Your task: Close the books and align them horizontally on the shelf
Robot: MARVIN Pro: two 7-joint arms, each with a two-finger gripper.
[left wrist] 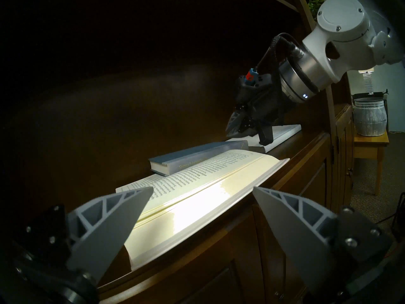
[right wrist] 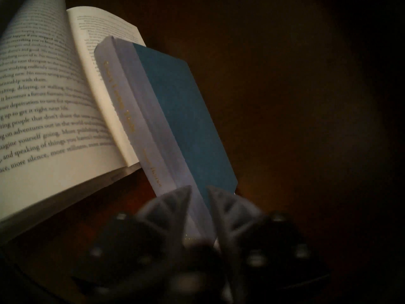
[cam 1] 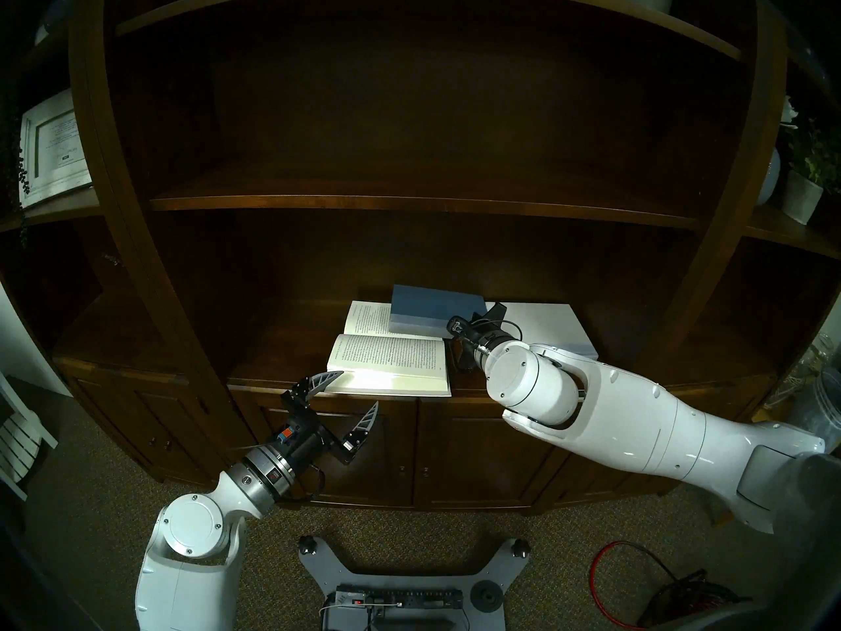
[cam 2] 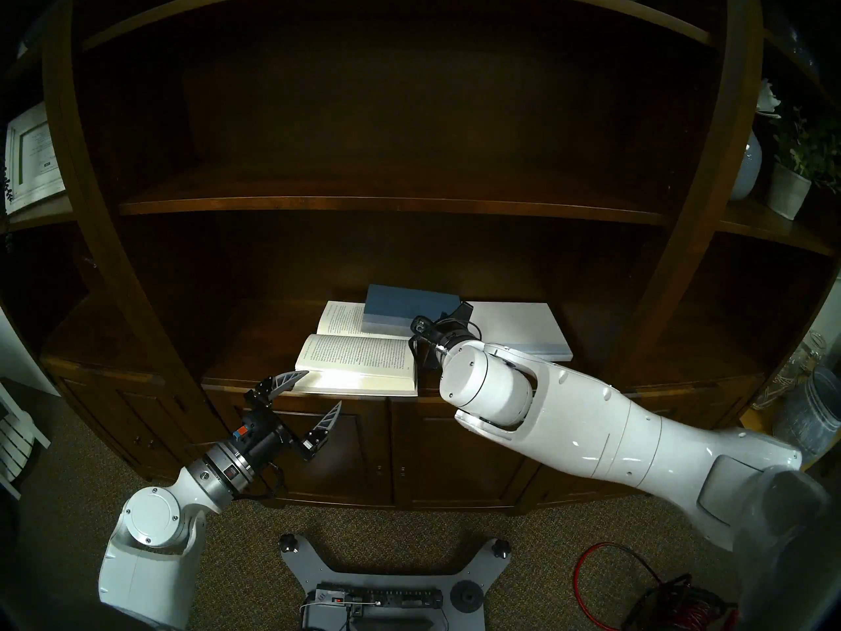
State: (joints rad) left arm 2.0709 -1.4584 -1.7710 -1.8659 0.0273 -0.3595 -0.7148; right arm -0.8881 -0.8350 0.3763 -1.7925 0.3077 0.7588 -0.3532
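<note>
The blue hardcover [right wrist: 182,121] is seen lying closed on the shelf [cam 1: 282,343], its far end propped on the open paperback [cam 1: 387,357]. Its long axis runs straight away from the right gripper [right wrist: 198,192], whose jaws are clamped on its near end (spine side). The left gripper [cam 1: 359,391] is held wide open beside the paperback's corner.

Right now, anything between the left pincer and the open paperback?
Nothing visible. The left pincer is open, level with the open paperback at the shelf front edge; only air lies between them. The blue hardcover overlaps its far page.
</note>
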